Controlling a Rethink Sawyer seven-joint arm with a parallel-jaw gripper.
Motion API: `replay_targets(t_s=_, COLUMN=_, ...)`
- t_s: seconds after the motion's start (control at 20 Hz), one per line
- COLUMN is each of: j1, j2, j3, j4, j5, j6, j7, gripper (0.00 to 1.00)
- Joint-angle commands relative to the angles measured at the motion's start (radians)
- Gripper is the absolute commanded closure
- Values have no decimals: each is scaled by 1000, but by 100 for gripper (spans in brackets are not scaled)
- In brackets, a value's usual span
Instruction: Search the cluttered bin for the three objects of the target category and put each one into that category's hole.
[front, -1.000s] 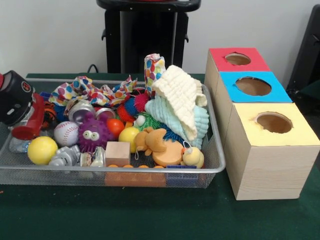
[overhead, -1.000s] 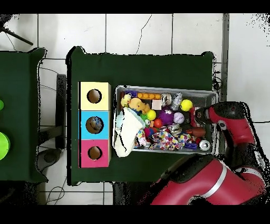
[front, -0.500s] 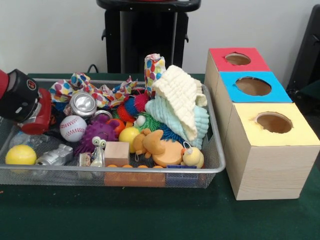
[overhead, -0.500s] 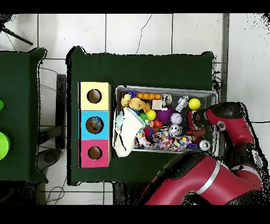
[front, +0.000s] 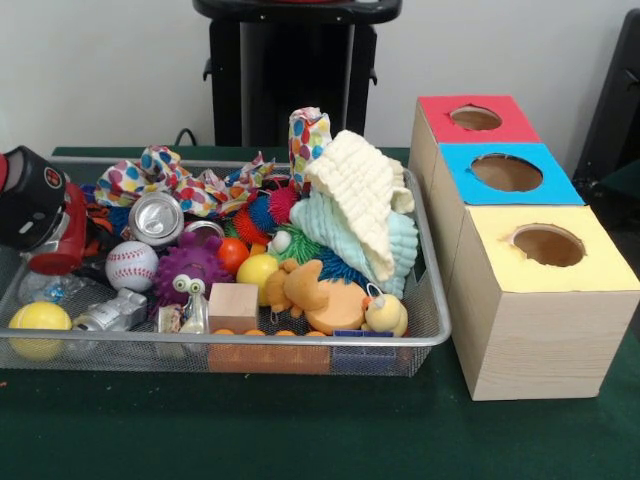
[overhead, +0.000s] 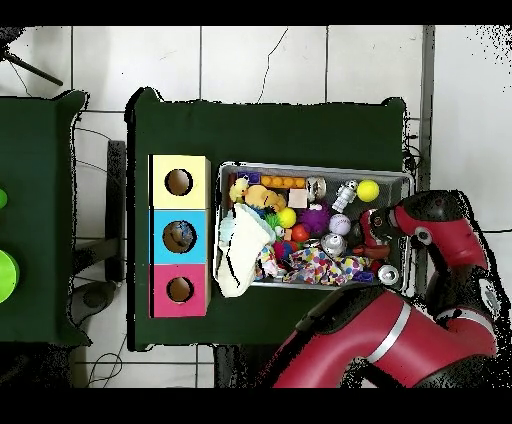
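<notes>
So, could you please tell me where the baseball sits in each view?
Front view: baseball in the bin's left part, beside the purple fuzzy toy.
Overhead view: baseball right of centre in the bin.
Shared landmark: that purple fuzzy toy touches it in both views.

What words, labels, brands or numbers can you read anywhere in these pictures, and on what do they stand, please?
None can be read.
Red round mark on the black gripper housing: too blurred to read.
Crushed silver can: no legible print.
Baseball: only red stitching, no text.
Red, blue and yellow boxes: plain, no lettering.
</notes>
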Motion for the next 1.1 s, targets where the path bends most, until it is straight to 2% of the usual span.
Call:
replay_targets(t_s=0.05, j1=-3, j2=90, j3=19, j4=-50, j5=-58, j6=-295, j7=123, gripper=0)
replay_targets(t_s=0.2, j1=-4, j2=93, j3=25, j4=-44, j5=-57, j6=-346, j7=124, gripper=0)
replay_targets(t_s=0.55, j1=-7, j2=99, j3=34, j4=-43, j5=-49, j6=-382, j7=135, gripper=0)
replay_targets(t_s=0.8, j1=-10, j2=106, j3=37, j4=-55, j5=-61, j6=-462, j7=114, gripper=0)
replay_targets(t_s=0.95, j1=-2, j2=100, j3=21, j4=-55, j5=-107, j6=-571, j7=86, gripper=0)
replay_targets(t_s=1.1, j1=23, j2=91, j3=-36, j4=-67, j5=-170, j6=-608, j7=110, gripper=0)
